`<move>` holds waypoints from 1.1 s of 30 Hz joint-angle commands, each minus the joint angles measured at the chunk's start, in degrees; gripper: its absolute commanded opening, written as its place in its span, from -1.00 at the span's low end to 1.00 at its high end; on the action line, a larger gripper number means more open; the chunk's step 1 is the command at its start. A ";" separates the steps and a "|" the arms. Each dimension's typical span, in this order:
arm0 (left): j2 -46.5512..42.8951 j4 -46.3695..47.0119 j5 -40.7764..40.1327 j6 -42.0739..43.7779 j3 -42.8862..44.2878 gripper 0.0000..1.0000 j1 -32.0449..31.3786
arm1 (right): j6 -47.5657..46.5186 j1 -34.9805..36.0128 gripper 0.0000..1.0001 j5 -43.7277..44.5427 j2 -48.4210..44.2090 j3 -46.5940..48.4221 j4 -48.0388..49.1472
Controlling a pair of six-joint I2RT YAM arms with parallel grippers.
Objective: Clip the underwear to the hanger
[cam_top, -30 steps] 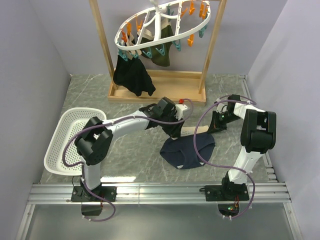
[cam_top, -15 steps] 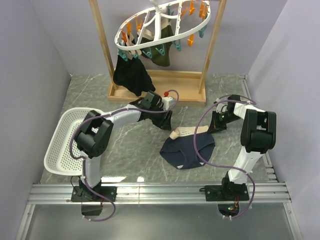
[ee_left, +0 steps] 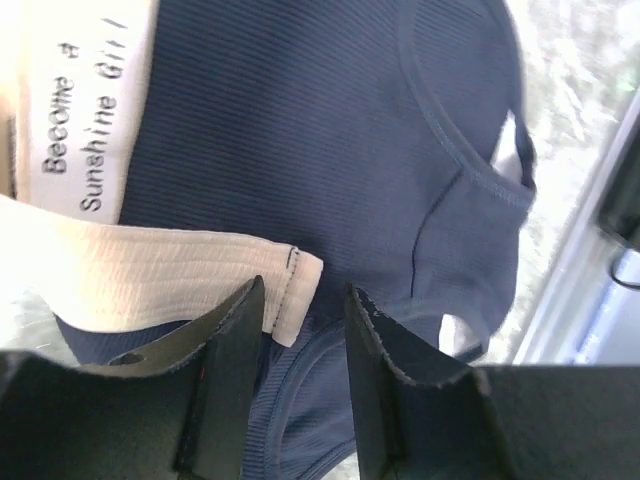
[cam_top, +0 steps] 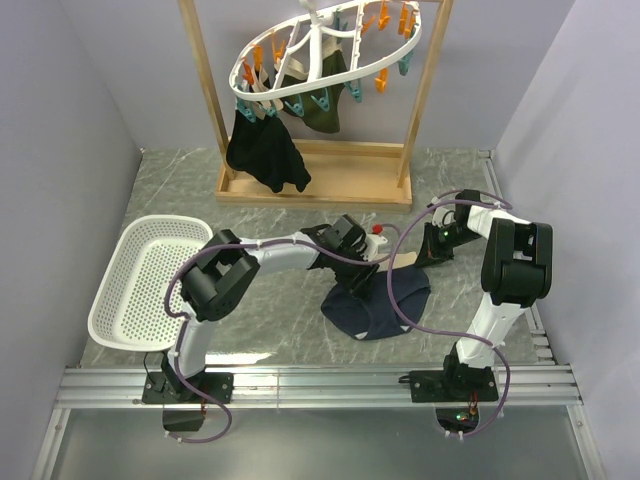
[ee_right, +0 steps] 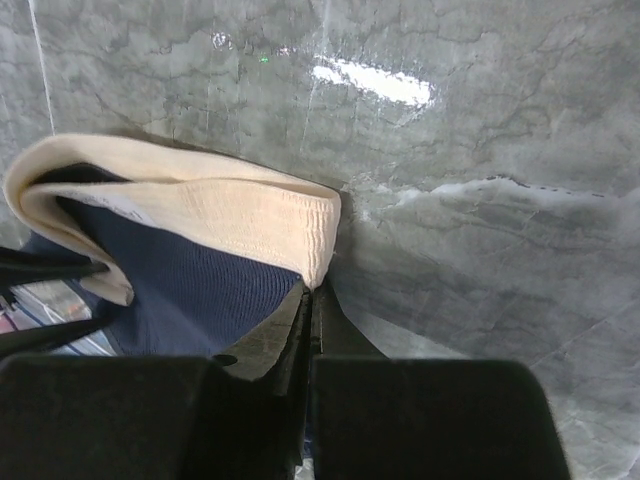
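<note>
The navy underwear [cam_top: 385, 300] lies flat on the marble table, its pale beige waistband toward the back. My right gripper [cam_top: 424, 256] is shut on the waistband's right corner [ee_right: 318, 240], low at the table. My left gripper [cam_top: 366, 272] is open just above the waistband's left part; in the left wrist view its jaws [ee_left: 305, 300] straddle the beige band end [ee_left: 290, 285] and navy fabric [ee_left: 300, 130]. The white oval hanger [cam_top: 320, 45] with orange and teal pegs hangs high at the back, far from both grippers.
The wooden frame stand [cam_top: 205, 90] holds the hanger. A black garment [cam_top: 265, 152] and an olive-green one [cam_top: 326, 100] hang clipped on it. A white mesh basket [cam_top: 125, 285] sits at the left. Walls close in on both sides.
My left arm has swung from near the stand's base forward and right, onto the underwear's waistband. The right gripper has kept its hold and place.
</note>
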 commanded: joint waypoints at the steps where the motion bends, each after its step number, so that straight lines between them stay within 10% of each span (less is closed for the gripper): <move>1: -0.46 -1.31 -4.79 1.76 2.21 -0.12 1.19 | -1.08 -0.39 -1.00 -0.54 -0.89 0.53 -1.34; 5: 0.24 -2.81 -7.60 2.81 3.36 -0.24 1.11 | -1.08 -0.39 -1.00 -0.72 -0.71 0.53 -1.16; 11: -3.70 -2.37 -10.52 1.33 0.48 -0.99 2.59 | -2.39 -0.39 -1.00 -1.07 -2.56 0.09 -1.87; 33: -42.52 -6.49 -7.09 0.79 -12.54 -0.99 19.83 | -14.95 1.98 -1.00 -20.57 -23.55 3.88 -15.39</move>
